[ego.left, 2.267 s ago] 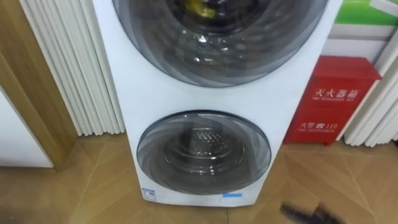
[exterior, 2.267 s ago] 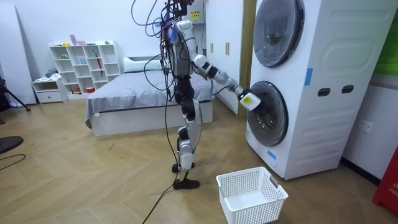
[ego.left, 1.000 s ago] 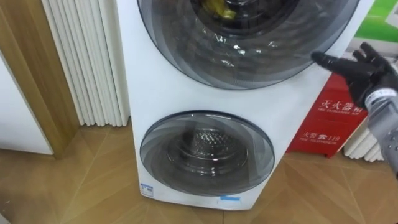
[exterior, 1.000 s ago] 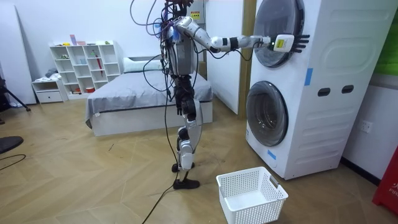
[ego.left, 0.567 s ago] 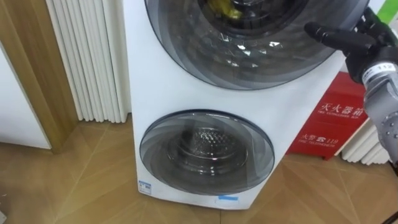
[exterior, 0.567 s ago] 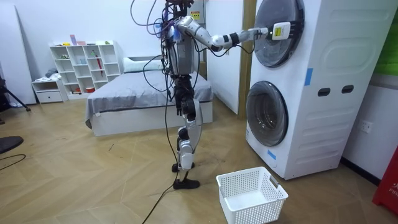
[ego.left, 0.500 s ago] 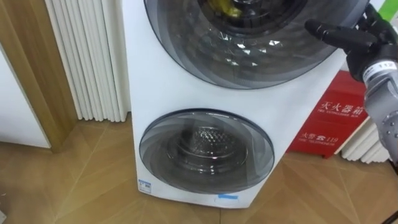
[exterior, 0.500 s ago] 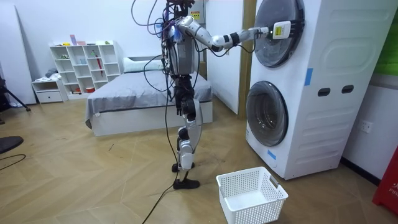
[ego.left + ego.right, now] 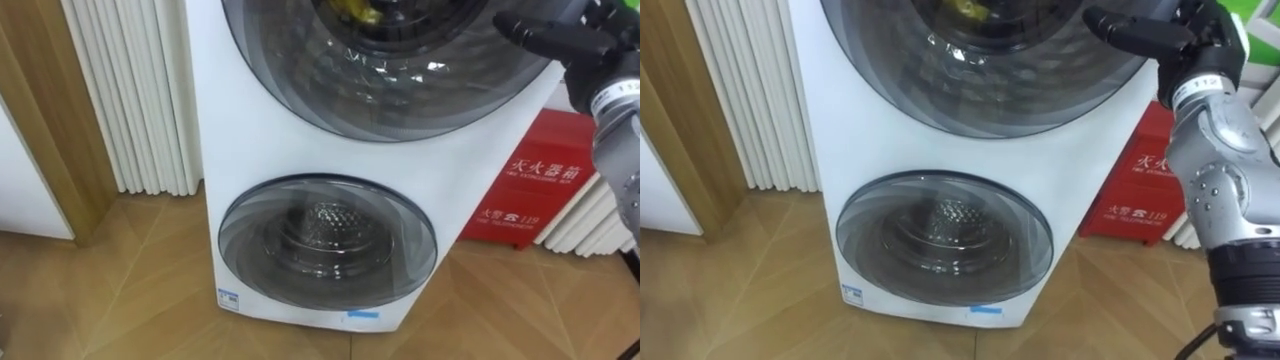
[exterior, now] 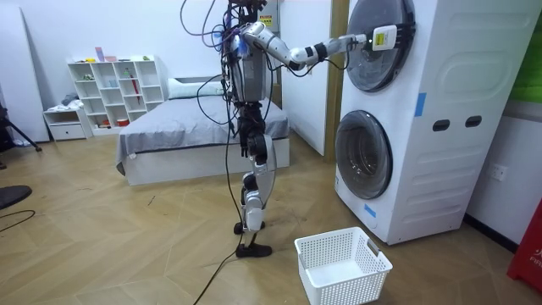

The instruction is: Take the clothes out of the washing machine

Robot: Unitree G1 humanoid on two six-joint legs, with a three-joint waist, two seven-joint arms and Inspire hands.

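A white stacked washing machine (image 9: 250,130) fills the view, with two round dark-glass doors, both closed. Something yellow (image 9: 362,12) shows behind the glass of the upper door (image 9: 400,70). The lower door (image 9: 328,243) shows a bare metal drum. My right hand (image 9: 560,45) is raised to the right rim of the upper door, a straight finger (image 9: 1135,32) lying against the rim, nothing held. In the room view I stand upright about a step from the machine, right arm stretched up to that door, the hand (image 10: 385,38) at its edge.
A white plastic basket (image 10: 343,264) sits on the wood floor before the machine. A red cabinet (image 9: 540,180) stands to the machine's right, white ribbed panels (image 9: 130,100) and a wooden post (image 9: 40,120) to its left. A bed (image 10: 178,135) and shelf (image 10: 114,89) lie behind me.
My right hand rose from near the lower door up to the upper door's right rim and has stayed there for the last half second. The eye view shifted slightly.
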